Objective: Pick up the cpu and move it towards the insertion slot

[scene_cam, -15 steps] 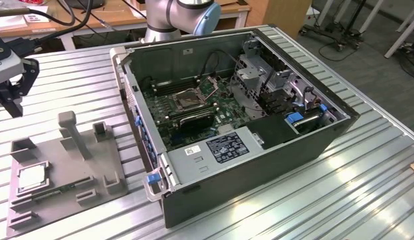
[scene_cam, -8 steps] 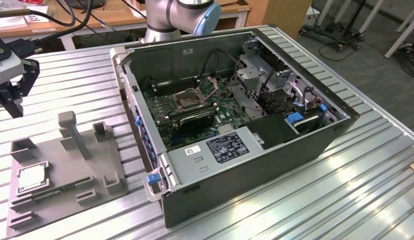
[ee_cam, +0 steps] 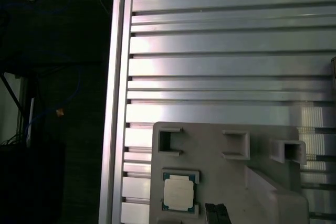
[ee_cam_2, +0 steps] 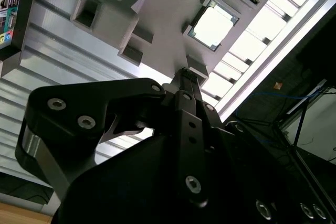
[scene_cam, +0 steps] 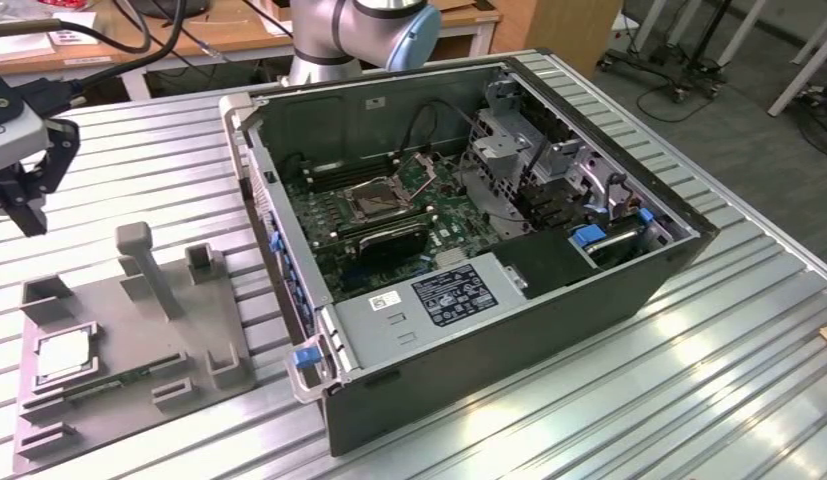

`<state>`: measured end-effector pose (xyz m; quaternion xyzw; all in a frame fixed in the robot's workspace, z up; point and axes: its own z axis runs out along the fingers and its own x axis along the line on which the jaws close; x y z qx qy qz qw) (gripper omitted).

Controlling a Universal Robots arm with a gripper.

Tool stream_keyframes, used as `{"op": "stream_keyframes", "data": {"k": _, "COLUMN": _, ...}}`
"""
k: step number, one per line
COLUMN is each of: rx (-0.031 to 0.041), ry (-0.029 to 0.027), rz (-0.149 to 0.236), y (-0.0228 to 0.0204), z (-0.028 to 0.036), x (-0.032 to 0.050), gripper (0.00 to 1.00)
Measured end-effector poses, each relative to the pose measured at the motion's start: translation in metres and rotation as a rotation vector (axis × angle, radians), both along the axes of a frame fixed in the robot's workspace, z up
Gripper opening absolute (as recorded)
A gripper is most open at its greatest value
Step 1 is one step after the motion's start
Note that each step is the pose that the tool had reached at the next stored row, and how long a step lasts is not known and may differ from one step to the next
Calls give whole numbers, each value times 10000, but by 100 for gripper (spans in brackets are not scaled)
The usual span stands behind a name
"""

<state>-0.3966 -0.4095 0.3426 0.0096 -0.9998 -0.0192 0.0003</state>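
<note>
While cpu (ee_cam: 179, 192) lies recessed by grey tray's (ee_cam: 220, 177) edge: untouched.
Gripper (ee_cam: 217, 212): clenched, empty, hovering above tray.
Risk: descending clenched, it jabs the chip's lid.

You have a grey plastic tray (scene_cam: 120, 325) lying on the ribbed aluminium table (scene_cam: 146, 150) just beside an open computer case (scene_cam: 520, 330), with a green memory stick (scene_cam: 109, 383) resting in the tray.

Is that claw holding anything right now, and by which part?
Nothing is held. The gripper is shut on nothing, and the cpu lies apart from it in the tray's recess.
</note>
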Motion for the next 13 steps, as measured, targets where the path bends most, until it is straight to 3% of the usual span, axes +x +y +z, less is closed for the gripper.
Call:
{"op": "stream_keyframes", "data": {"k": 6, "rx": -3, "ry": 5, "rz": -1, "y": 0, "z": -46, "x": -11, "gripper": 10}}
{"op": "stream_keyframes", "data": {"k": 13, "rx": -3, "ry": 4, "rz": 0, "y": 0, "z": -89, "x": -99, "gripper": 10}}
